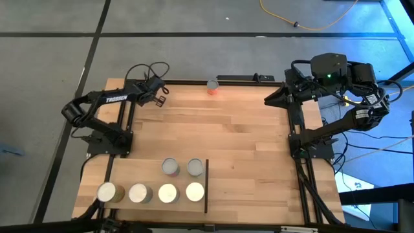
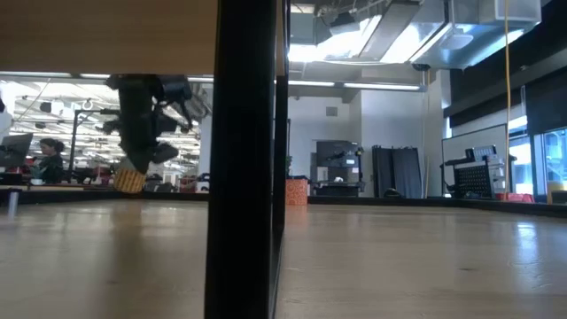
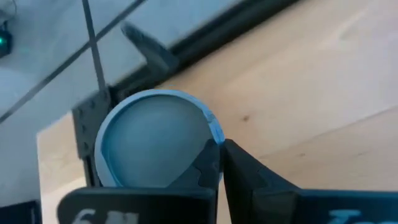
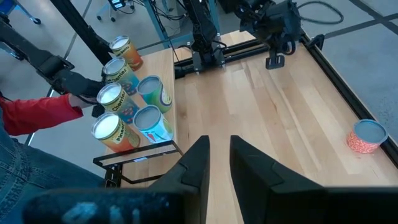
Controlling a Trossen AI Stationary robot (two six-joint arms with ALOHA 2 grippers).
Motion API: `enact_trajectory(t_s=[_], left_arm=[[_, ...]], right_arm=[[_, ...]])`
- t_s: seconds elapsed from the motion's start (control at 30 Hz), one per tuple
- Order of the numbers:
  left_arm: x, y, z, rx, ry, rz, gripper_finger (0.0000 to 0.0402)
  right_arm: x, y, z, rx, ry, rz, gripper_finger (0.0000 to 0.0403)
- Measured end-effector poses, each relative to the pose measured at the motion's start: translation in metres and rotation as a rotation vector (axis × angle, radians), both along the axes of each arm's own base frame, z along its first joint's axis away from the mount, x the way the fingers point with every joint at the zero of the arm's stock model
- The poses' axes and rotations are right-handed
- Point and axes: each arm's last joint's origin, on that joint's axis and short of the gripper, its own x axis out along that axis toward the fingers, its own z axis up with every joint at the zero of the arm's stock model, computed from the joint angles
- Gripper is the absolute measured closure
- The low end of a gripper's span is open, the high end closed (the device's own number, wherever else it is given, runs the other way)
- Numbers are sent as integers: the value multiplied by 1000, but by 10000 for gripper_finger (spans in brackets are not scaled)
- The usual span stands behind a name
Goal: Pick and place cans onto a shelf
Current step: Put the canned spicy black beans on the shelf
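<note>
A can with a silver top and blue rim (image 3: pixel 155 140) stands at the table's far left corner, right against my left gripper (image 3: pixel 222 155), whose fingers are together. The low view shows this can as a tan shape (image 2: pixel 130 180) below that gripper (image 2: pixel 142 164). The high view hides it under the gripper (image 1: pixel 158 98). An orange-red can (image 1: pixel 213 86) stands alone at the far edge. Several cans (image 1: pixel 167 193) stand upright on the shelf (image 1: pixel 129 171) at the near left. My right gripper (image 4: pixel 214 168) hangs open, high over the far right. My left gripper's shut fingers slant down onto one side of the can's top rim (image 3: pixel 214 132). One fingertip (image 3: pixel 208 167) overlaps the lid's edge. I cannot tell whether the rim is pinched between the fingers or only touched. The gripper itself hides the can's body.
A black bar (image 1: pixel 206 186) runs along the shelf's right edge and stands as a dark post (image 2: pixel 244 159) in the low view. A person's red sleeve and dark-gloved hand (image 4: pixel 74 84) reach in beside the shelf's cans. Bare tabletop (image 1: pixel 252 142) stretches across the middle and right.
</note>
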Motion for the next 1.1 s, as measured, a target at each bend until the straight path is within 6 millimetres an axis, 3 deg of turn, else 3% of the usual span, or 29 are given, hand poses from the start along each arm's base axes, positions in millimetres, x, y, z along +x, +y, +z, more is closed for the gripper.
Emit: enact_trajectory(t_s=[0.23, 0.4, 0.7, 0.87, 1.1], left_arm=[[7, -9, 46, 14, -60, -85, 400], [10, -29, 88, -13, -77, -164, 401], [12, -81, 166, -98, -127, -301, 401], [12, -114, 200, -134, -261, -381, 401], [4, -158, 227, -222, -311, -470, 401]], right_arm=[[0, 0, 0, 0, 0, 0, 338], [0, 0, 0, -24, -1, 14, 338], [0, 0, 0, -121, -6, 70, 338], [0, 0, 0, -143, -7, 83, 338], [0, 0, 0, -144, -7, 84, 338]])
